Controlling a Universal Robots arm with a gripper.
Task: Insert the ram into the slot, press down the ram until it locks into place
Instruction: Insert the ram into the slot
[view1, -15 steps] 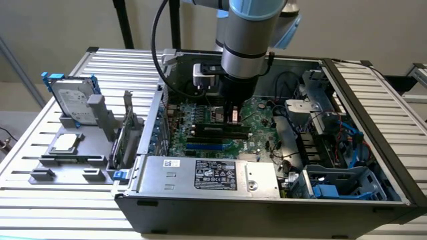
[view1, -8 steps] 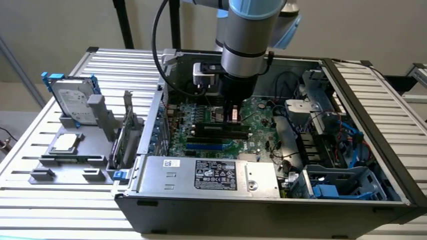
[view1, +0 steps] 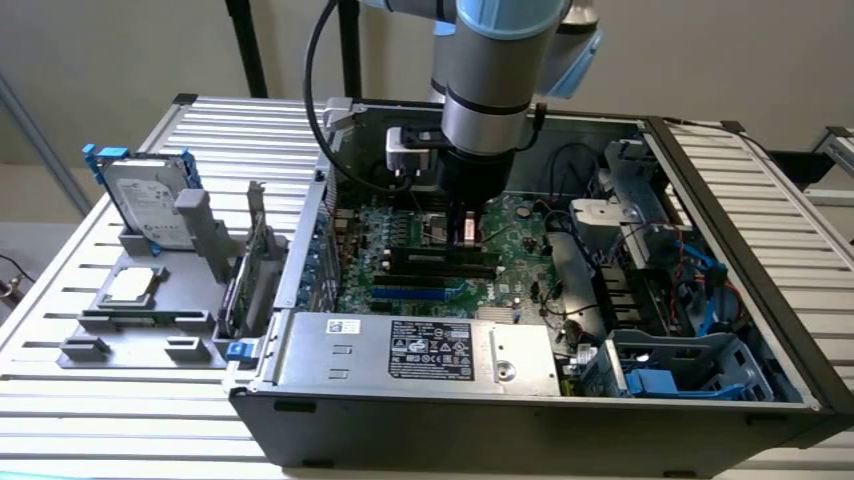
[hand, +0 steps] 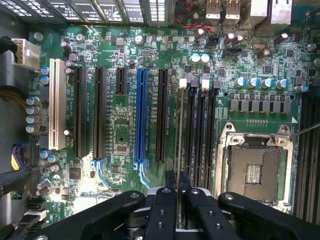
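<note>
Your gripper (view1: 465, 238) is down inside the open computer case (view1: 534, 405). The arm (view1: 501, 60) stands close to vertical over the green motherboard (view1: 523, 222).

Wrist view:
- The gripper (hand: 177, 182) has its two fingers (hand: 166, 215) drawn in tight on the ram (hand: 179, 130).
- You see the ram edge-on — a thin pale line running away from the fingertips.
- The ram lies parallel to the row of black memory slots (hand: 200, 135).
- It lines up with the slot (hand: 184, 100) at the edge of that row. That slot is next to a long black expansion socket (hand: 162, 115), on the side away from the processor socket (hand: 255, 170).
- The blue socket (hand: 141, 115) sits one place further out, well apart from the ram.
- You cannot tell whether the ram's lower edge touches the slot or sits just over it.

Exterior view:
- The ram (view1: 469, 228) shows as a small piece with a pale label, pinched upright between the fingertips.
- It is just beside the black memory slots (view1: 434, 262).
- The blue socket (view1: 414, 293) lies between those slots and the grey power supply (view1: 414, 350).
- Outside the case, a hard drive (view1: 144, 195) stands upright in a grey holder on the slatted table (view1: 80, 420) — off to the exterior view's left.
</note>
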